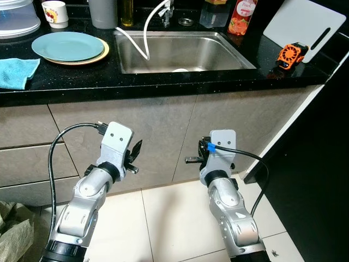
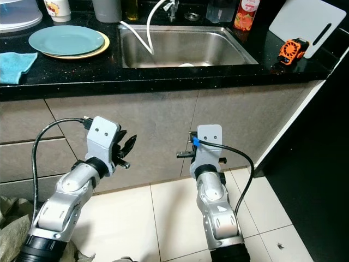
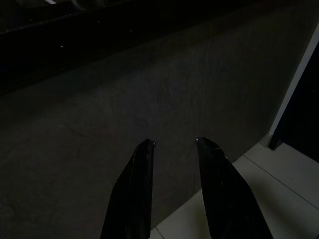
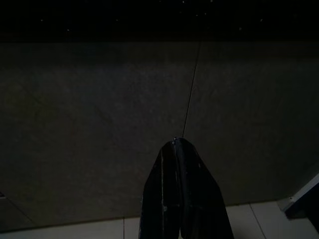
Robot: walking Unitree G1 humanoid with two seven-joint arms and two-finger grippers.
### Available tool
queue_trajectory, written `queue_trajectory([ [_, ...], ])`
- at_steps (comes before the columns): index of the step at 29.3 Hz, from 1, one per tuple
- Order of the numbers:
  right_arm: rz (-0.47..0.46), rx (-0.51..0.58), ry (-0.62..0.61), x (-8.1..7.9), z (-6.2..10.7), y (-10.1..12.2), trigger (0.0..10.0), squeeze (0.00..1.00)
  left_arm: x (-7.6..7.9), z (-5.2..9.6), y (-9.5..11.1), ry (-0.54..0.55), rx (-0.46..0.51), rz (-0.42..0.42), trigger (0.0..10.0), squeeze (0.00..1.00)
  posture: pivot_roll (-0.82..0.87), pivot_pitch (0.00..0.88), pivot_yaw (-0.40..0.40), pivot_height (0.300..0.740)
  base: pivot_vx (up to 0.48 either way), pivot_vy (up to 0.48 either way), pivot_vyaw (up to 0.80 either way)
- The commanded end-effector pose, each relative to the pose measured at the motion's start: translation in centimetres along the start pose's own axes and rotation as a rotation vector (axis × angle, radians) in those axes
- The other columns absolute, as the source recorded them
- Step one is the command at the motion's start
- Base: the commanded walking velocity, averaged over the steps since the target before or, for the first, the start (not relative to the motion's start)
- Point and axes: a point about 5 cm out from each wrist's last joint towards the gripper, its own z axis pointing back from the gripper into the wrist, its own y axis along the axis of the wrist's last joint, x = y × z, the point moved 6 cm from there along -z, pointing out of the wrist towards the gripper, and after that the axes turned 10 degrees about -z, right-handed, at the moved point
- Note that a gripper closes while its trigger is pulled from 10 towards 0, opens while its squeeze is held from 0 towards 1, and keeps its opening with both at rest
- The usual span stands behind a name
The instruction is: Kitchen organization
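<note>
Below the black counter (image 1: 163, 87) with its sink (image 1: 180, 52), both arms idle by the cabinet doors (image 1: 163, 136), left gripper (image 3: 174, 144) spread, right gripper (image 4: 175, 142) pressed together, probably awaiting work.

Legible text: I can read one word only, on the red label of the bottle (image 1: 242, 16) standing on my surface (image 1: 163, 82) behind the sink (image 1: 182, 52); it appears to say "Peach", in pale script, though the letters are small and I cannot be sure of them. The white cup (image 1: 55, 13) at the back carries a coloured printed motif, too small for me to read as lettering. I make out no other text, number or sign.
</note>
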Motion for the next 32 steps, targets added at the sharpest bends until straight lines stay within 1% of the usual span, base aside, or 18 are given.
queue_trajectory([
  [1,-0.013,-0.017,-0.007,-0.12,0.23,-0.76,10.0,0.0,0.58,-0.22,-0.29,-0.013,-0.013,0.014,10.0,0.0,0.23,0.062,-0.07,0.74,0.0,0.0,0.0],
  [4,-0.02,-0.01,-0.033,0.24,0.26,-0.65,10.0,0.0,0.42,-0.26,-0.28,-0.012,-0.013,0.014,10.0,0.0,0.24,0.069,-0.064,0.74,0.0,0.0,0.0],
  [8,-0.011,0.015,-0.03,0.23,0.33,-0.13,10.0,0.0,0.45,-0.34,-0.22,-0.017,-0.011,0.015,10.0,0.0,0.24,0.078,-0.064,0.74,0.0,0.0,0.0],
  [14,-0.006,0.022,-0.043,0.49,0.25,0.08,10.0,0.0,0.5,-0.53,-0.11,-0.019,-0.01,0.016,10.0,0.0,0.24,0.088,-0.068,0.74,0.0,0.0,0.0],
  [22,-0.004,0.025,-0.021,0.1,0.16,0.15,10.0,0.0,0.48,-0.62,-0.08,-0.019,-0.011,0.018,10.0,0.0,0.25,0.088,-0.072,0.74,0.0,0.0,0.0],
  [32,-0.013,0.02,-0.02,0.1,0.07,0.07,10.0,0.0,0.49,-0.79,-0.09,-0.021,-0.014,0.022,10.0,0.0,0.25,0.093,-0.071,0.74,0.0,0.0,0.0],
])
